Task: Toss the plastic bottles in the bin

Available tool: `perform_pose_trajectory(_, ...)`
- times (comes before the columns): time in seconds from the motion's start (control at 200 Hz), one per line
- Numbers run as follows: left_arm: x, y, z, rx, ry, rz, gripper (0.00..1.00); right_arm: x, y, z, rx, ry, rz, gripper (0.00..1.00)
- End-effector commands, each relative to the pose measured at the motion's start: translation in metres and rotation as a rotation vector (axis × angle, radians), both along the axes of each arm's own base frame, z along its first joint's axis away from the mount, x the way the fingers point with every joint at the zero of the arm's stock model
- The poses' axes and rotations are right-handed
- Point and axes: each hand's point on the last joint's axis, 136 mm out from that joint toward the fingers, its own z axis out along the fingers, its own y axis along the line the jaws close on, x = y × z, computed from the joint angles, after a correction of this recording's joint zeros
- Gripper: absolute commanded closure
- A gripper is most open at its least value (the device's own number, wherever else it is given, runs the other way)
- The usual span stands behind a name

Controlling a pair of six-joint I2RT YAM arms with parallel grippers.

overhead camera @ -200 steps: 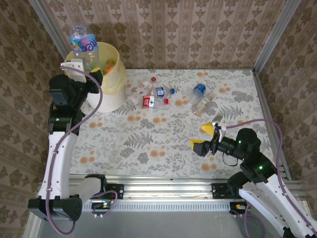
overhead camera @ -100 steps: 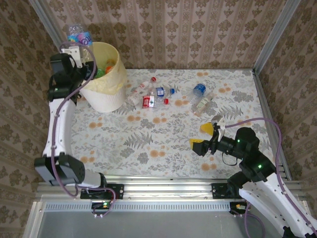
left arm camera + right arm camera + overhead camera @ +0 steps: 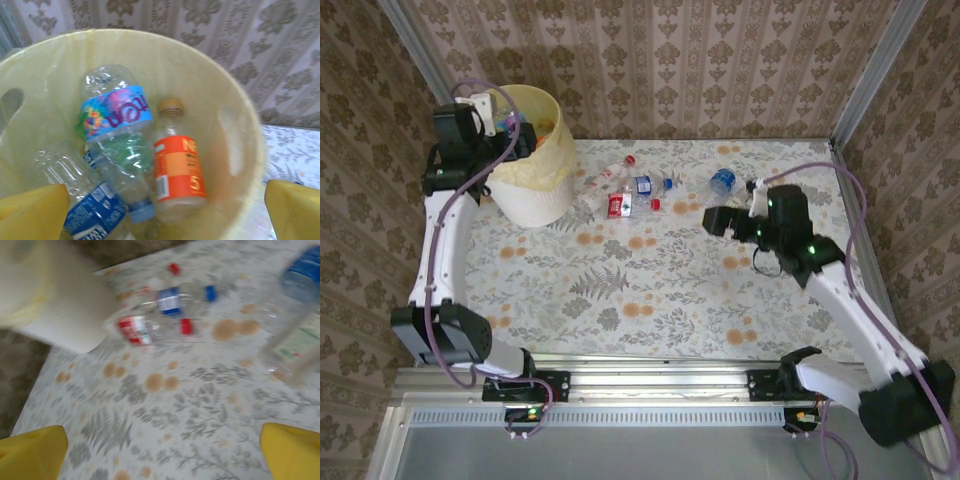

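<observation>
**A:** Left wrist view: the left gripper hangs over the large round white bin lined with a pale yellow bag. Its fingers are spread wide with nothing between them. In the bin lie a clear bottle with a blue-and-pink label and an orange-labelled bottle.

**B:** And the rest?

**A:** They lie on the flowered table. A cluster of clear plastic bottles with red and blue caps sits just beside the bin. Two more clear bottles lie near the right gripper, which is also wide open and empty.

**B:** How will they handle?

**A:** Probably light, thin-walled and slick, likely to roll or crumple. I'd pinch across the body at the label, not the cap. The clustered bottles touch, so neighbours may get nudged, and the bin wall crowds the nearest one.
</observation>
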Motion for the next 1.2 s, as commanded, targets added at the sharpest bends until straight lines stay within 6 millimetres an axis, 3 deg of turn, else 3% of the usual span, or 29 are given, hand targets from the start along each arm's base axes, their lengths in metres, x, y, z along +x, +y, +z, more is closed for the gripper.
perform_pose_trajectory(0.0,-0.037,-0.016,0.033,0.007,-0.102,-0.054,0.0,0.021,-0.014,-0.026,0.077,0.183,-0.125,0.0)
perform_pose_trajectory(0.255,-0.114,-0.048,0.076,0.02,-0.263,-0.174,0.0,0.081,-0.037,-0.092,0.024,0.416,-0.209,0.0)
perform_pose_trajectory(0.505,-0.172,-0.08,0.095,-0.003,-0.345,-0.312,0.0,0.107,-0.05,-0.139,-0.059,0.522,-0.261,0.01)
perform_pose_trajectory(0.675,-0.185,-0.089,0.087,-0.026,-0.331,-0.353,0.0,0.113,-0.058,-0.165,-0.116,0.562,-0.289,0.06)
perform_pose_trajectory(1.01,-0.193,-0.083,0.076,-0.008,-0.317,-0.332,0.0,0.114,-0.069,-0.199,-0.229,0.634,-0.317,0.11)
perform_pose_trajectory(1.195,-0.193,-0.08,0.069,-0.004,-0.295,-0.314,0.0,0.109,-0.073,-0.209,-0.261,0.644,-0.314,0.25)
